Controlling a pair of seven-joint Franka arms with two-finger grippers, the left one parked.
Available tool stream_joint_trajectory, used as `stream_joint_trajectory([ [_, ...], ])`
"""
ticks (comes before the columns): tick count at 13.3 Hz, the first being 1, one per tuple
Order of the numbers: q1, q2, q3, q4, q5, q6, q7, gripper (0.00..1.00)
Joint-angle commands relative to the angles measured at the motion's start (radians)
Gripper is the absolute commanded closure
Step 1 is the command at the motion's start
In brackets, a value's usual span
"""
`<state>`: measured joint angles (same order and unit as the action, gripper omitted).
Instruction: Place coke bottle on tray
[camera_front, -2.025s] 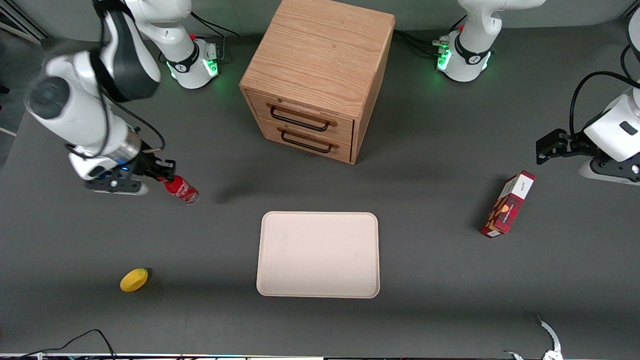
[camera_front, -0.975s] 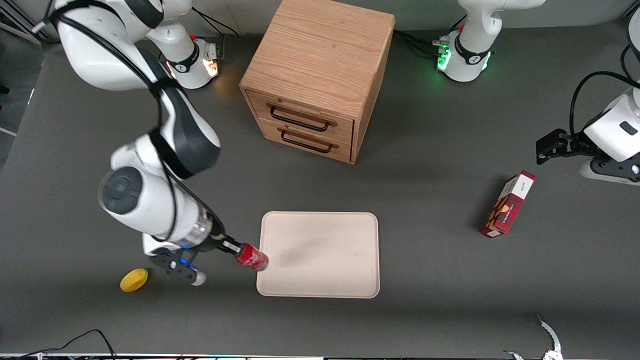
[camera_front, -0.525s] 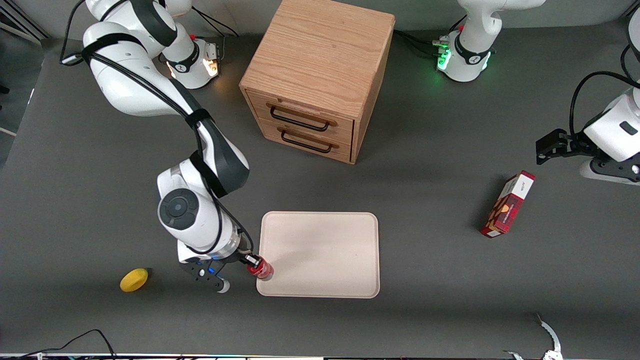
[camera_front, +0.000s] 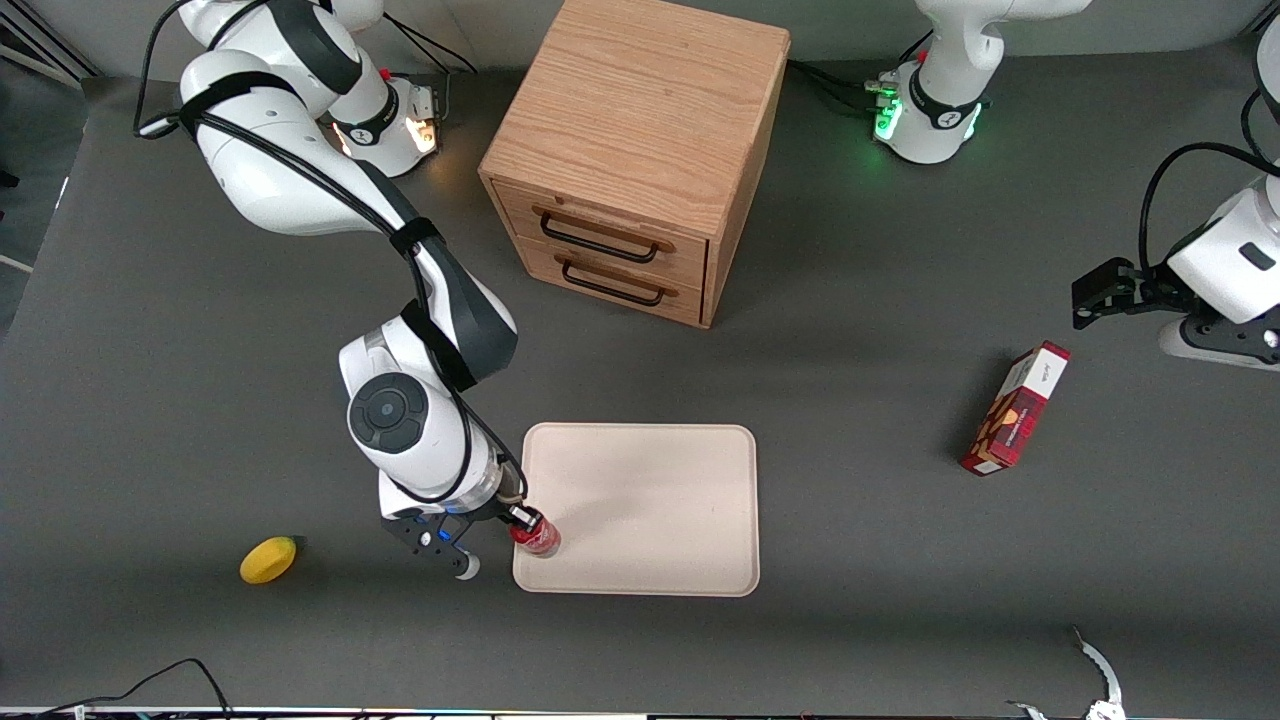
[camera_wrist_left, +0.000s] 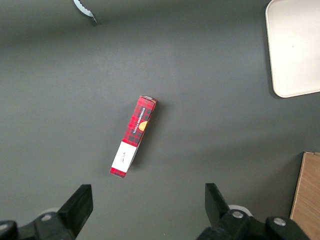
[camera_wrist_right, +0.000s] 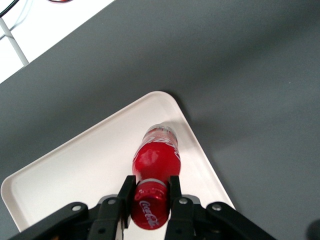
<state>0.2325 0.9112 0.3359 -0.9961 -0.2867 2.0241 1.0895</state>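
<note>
The small red coke bottle (camera_front: 537, 535) stands over the corner of the pale cream tray (camera_front: 650, 500) nearest the front camera at the working arm's end. My right gripper (camera_front: 524, 519) is shut on its red cap. In the right wrist view the black fingers (camera_wrist_right: 126, 194) clamp the cap and neck of the coke bottle (camera_wrist_right: 156, 159), whose base is over the tray (camera_wrist_right: 90, 170) just inside its rim. I cannot tell whether the base touches the tray. A part of the tray (camera_wrist_left: 295, 45) also shows in the left wrist view.
A wooden two-drawer cabinet (camera_front: 635, 150) stands farther from the front camera than the tray. A yellow lemon (camera_front: 268, 559) lies toward the working arm's end. A red-and-white carton box (camera_front: 1015, 408) lies toward the parked arm's end, also in the left wrist view (camera_wrist_left: 133, 135).
My gripper carried the bottle from the open table near the working arm's end over to the tray's near corner. In the last half second it shifted slightly farther onto the tray.
</note>
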Motion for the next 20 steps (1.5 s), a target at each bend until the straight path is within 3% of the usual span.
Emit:
stream_joint_trajectory([
  [1,0.007,0.012,0.011,0.028,-0.029,-0.013,0.04,1.0],
  [5,0.001,0.015,0.012,-0.002,-0.031,-0.013,0.027,1.0],
  [6,-0.001,0.015,0.015,-0.003,-0.031,-0.013,0.024,0.68],
  [7,-0.004,0.012,0.017,-0.003,-0.032,-0.013,0.021,0.03],
  [9,-0.005,-0.009,0.018,-0.001,-0.032,-0.027,0.013,0.0],
  [14,-0.05,-0.213,0.069,-0.004,-0.031,-0.253,-0.12,0.0],
  [17,-0.164,-0.426,0.158,-0.065,-0.023,-0.474,-0.268,0.0],
  [18,-0.218,-0.515,0.175,-0.131,-0.005,-0.514,-0.348,0.0],
  [19,-0.246,-0.611,0.157,-0.198,0.054,-0.542,-0.438,0.0],
  [20,-0.258,-0.7,0.082,-0.26,0.128,-0.565,-0.533,0.0],
])
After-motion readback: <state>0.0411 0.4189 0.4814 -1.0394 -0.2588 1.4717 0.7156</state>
